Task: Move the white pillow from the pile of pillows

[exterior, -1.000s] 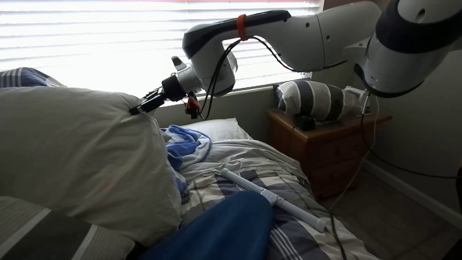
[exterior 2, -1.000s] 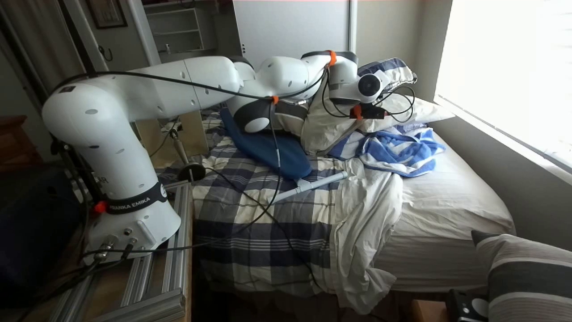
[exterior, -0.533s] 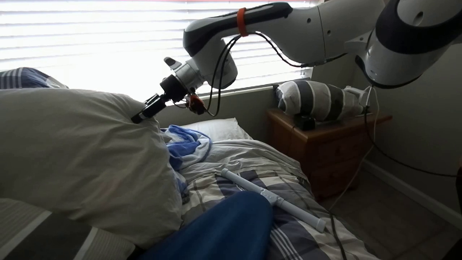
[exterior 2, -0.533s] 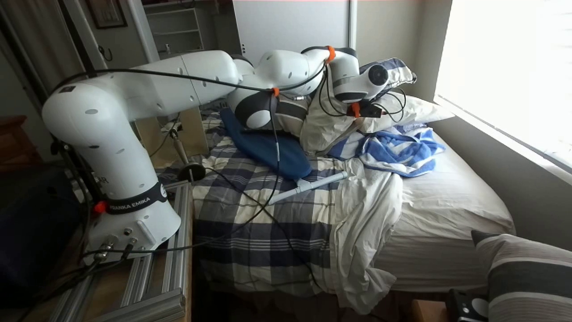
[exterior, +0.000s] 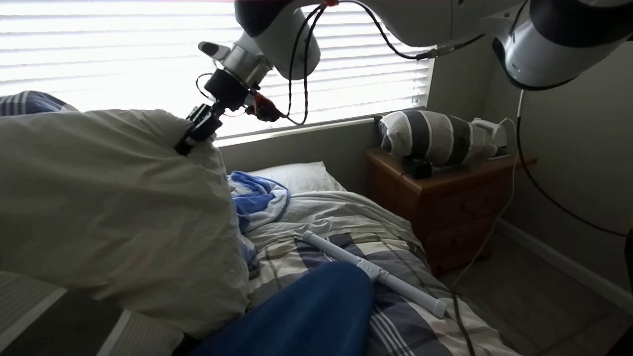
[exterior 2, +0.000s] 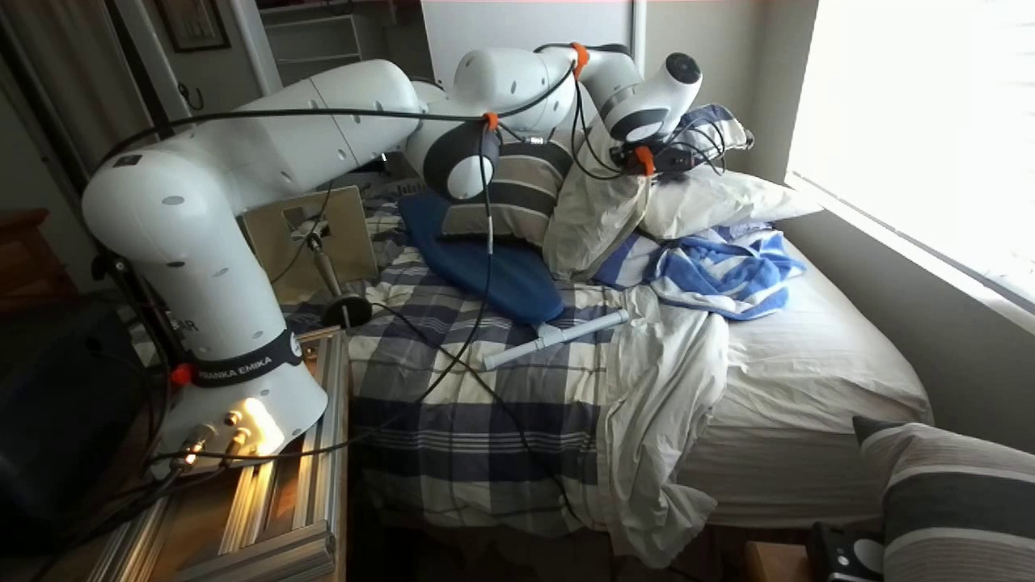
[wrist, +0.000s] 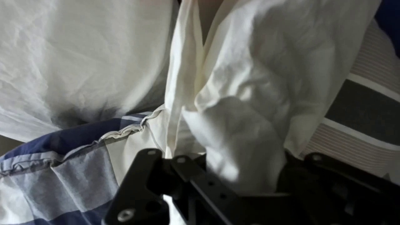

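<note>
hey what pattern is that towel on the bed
The towel has blue and white stripes, clearest in an exterior view.

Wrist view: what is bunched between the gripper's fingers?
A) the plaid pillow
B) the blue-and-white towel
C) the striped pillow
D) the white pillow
D: in the wrist view, folds of the white pillow fill the gap in the gripper, while the striped pillow lies off to the right.

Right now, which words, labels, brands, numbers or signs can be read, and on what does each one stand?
"FRANKA EMIKA": on the black base band, first letter unclear.
"AR": on the white arm column; any letters before it are unclear.
Dark shoulder label: too small to read.
</note>
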{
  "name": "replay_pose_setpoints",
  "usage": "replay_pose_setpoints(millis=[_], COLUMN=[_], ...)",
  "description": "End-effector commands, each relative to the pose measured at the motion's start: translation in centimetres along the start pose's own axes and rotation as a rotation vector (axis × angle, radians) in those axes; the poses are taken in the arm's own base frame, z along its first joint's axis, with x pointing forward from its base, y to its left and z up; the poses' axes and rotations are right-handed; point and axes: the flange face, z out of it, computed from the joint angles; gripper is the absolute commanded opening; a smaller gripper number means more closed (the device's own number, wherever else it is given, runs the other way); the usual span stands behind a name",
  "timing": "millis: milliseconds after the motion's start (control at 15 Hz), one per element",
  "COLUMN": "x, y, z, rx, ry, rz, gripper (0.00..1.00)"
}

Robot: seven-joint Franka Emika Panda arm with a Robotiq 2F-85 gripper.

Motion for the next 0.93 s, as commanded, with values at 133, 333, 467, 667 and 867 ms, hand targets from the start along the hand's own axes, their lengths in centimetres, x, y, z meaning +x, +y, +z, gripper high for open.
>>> replay_pose_setpoints(millis=[133, 333, 467, 667, 867], x=[7.8, 12.9, 16.6, 21.5, 25.5], y=[-3.5, -5.4, -7.0, -9.8, -13.7], z=[-2.1, -5.0, -7.2, -9.6, -10.1], rx=[0.029, -0.011, -0.047, -0.118, -0.150], ry=[-0.160, -0.246, -0.294, -0.372, -0.465], rz=[-0.165, -0.258, -0.318, -0.379, -0.403], gripper=[0.00, 0.00, 0.00, 0.00, 0.00])
